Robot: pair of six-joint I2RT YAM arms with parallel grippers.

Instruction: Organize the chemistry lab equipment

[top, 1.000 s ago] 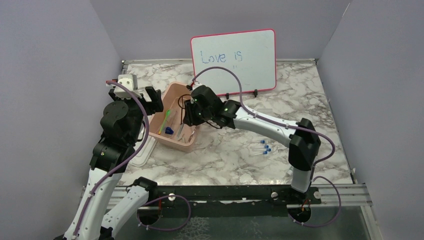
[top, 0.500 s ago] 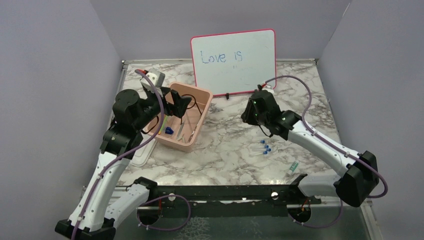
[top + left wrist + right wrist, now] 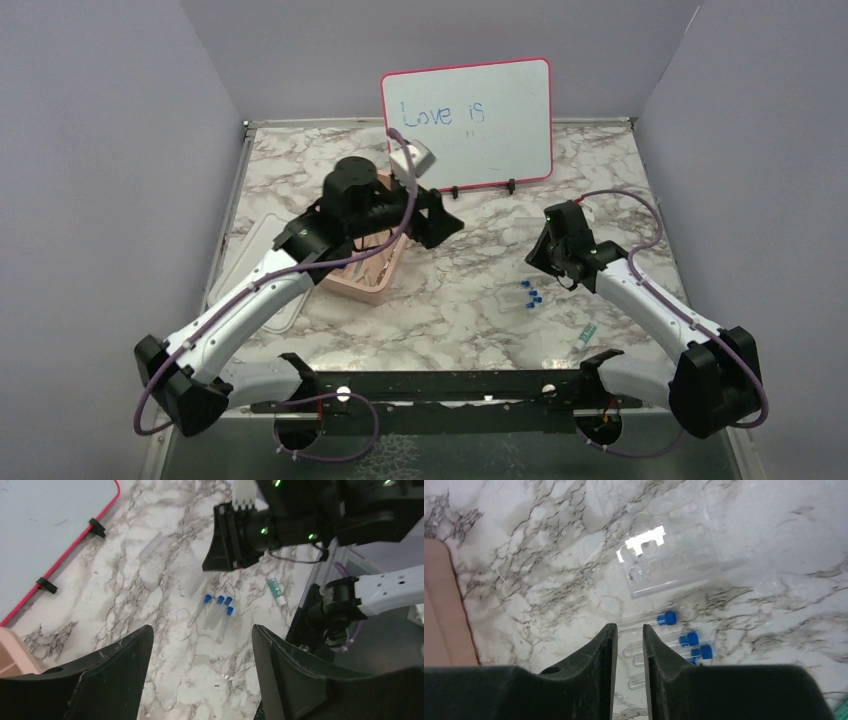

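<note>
Most of the pink tub (image 3: 375,288) is hidden under the left arm (image 3: 270,290) in the top view, so its contents cannot be made out. The lower blue-capped tubes (image 3: 646,621) are partly covered by the right gripper (image 3: 629,629). The whiteboard (image 3: 45,525) is cut off by the left wrist view's edges. The green-tipped item (image 3: 587,331) is too small to be identified.

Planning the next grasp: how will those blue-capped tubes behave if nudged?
The blue-capped tubes lie on their sides on the smooth marble table, so a sideways nudge probably rolls them. Their slim clear bodies look light and perhaps slippery to pinch. They lie close together, so touching one likely shifts its neighbours.
</note>
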